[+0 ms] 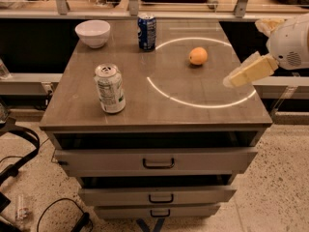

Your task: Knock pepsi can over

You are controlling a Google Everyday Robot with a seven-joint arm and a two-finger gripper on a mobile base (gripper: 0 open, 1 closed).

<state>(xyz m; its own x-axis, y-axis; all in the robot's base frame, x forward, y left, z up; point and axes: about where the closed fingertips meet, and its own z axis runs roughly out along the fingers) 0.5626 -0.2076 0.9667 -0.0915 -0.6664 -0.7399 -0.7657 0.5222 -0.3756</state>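
As seen from the one camera view, the pepsi can [147, 31] stands upright at the far edge of the bench [159, 117], just beside a white bowl [93, 33] and well apart from the gripper [239, 76]. That gripper hangs over the bench's right-hand edge with its pale tip slanting down toward the top; it is wide open. Also listed: an orange [198, 55] inside a ring of light [203, 104], and a pale green-white can [110, 88] upright near the front left.

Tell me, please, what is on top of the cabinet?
A pepsi can at the back, white bowl, pale can, orange; the gripper hovers at the right edge. Inside the drawers is hidden.
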